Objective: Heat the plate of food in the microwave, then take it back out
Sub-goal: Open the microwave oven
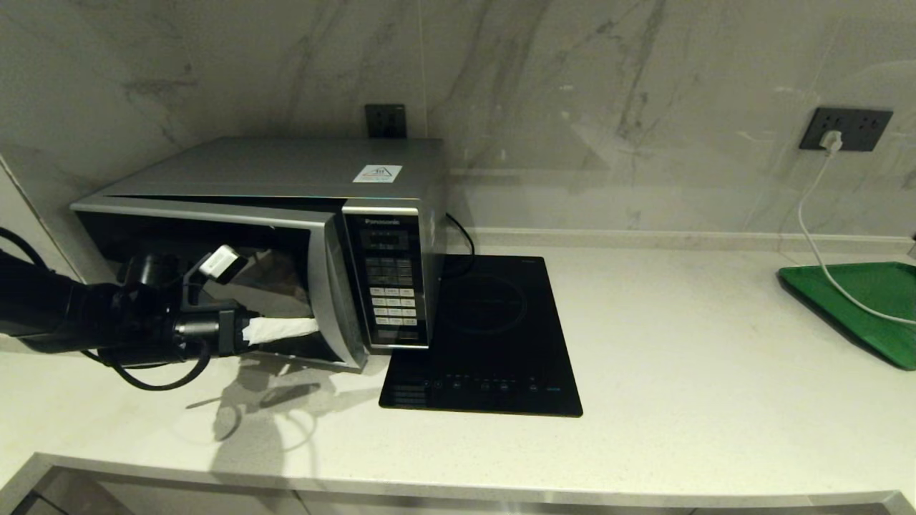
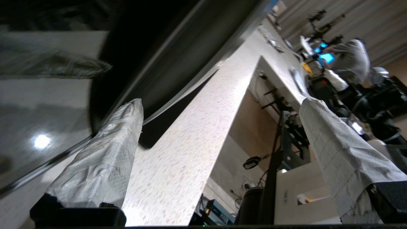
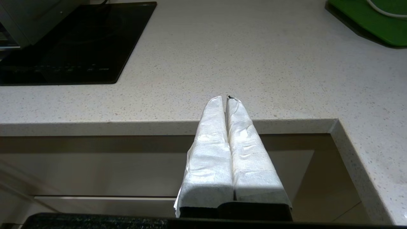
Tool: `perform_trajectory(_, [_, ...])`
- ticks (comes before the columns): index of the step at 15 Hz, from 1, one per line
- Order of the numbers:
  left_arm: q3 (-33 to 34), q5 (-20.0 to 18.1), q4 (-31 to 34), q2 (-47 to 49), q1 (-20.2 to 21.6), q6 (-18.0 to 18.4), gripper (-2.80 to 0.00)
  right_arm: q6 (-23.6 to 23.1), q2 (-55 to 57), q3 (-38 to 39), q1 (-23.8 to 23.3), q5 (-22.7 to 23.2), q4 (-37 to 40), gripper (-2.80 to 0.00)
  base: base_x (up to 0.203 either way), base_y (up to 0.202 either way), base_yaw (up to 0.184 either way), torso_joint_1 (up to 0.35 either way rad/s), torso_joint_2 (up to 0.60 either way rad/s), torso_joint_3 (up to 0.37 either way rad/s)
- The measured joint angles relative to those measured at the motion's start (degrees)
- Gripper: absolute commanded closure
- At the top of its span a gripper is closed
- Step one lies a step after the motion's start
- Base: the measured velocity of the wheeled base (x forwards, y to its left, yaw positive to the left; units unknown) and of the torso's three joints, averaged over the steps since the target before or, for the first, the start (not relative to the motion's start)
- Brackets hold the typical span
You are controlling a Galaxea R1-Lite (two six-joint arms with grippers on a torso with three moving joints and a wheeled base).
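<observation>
The silver-grey microwave point(image 1: 286, 172) stands at the back left of the counter. Its dark glass door point(image 1: 286, 286) hangs slightly ajar, the free edge standing out in front of the button panel point(image 1: 391, 286). My left gripper point(image 1: 286, 330) reaches in from the left, low in front of the door. It is open, its white-wrapped fingers point(image 2: 105, 152) spread wide with nothing between them; one finger lies against the door's outer face near that free edge. The plate of food is hidden. My right gripper point(image 3: 226, 100) is shut and empty, parked higher than the counter's front edge.
A flat black induction hob point(image 1: 486, 336) lies right of the microwave. A green tray point(image 1: 859, 307) sits at the far right, with a white cable point(image 1: 816, 236) running onto it from a wall socket. The pale counter point(image 1: 680, 357) stretches between them.
</observation>
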Motion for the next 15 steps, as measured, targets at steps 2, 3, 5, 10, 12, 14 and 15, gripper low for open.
perform_trajectory(2, [1.6,2.5,-0.2,-0.9,2.5,1.0,-2.8,0.0,0.0,0.0,0.0,0.0,0.0,0.0,0.0,0.0,0.0,0.0,0.0,0.0])
perform_trajectory(3, [2.7,3.2,-0.2,-2.0,3.9,1.2,-2.8,0.0,0.0,0.0,0.0,0.0,0.0,0.0,0.0,0.0,0.0,0.0,0.0,0.0])
perform_trajectory(5, [5.3,4.8,0.0,-5.4,6.6,1.4,-2.8,0.0,0.0,0.0,0.0,0.0,0.0,0.0,0.0,0.0,0.0,0.0,0.0,0.0])
perform_trajectory(10, [16.0,20.7,1.2,-21.1,9.8,1.6,0.0,0.0,0.0,0.0,0.0,0.0,0.0,0.0,0.0,0.0,0.0,0.0,0.0,0.0])
perform_trajectory(12, [18.7,29.5,3.2,-29.1,9.9,1.7,0.0,0.0,0.0,0.0,0.0,0.0,0.0,0.0,0.0,0.0,0.0,0.0,0.0,0.0])
perform_trajectory(14, [16.5,40.4,6.7,-35.1,9.5,1.7,0.0,0.0,0.0,0.0,0.0,0.0,-0.1,0.0,0.0,0.0,0.0,0.0,0.0,0.0])
perform_trajectory(15, [12.6,45.1,9.0,-37.1,8.8,1.4,0.0,0.0,0.0,0.0,0.0,0.0,0.0,0.0,0.0,0.0,0.0,0.0,0.0,0.0])
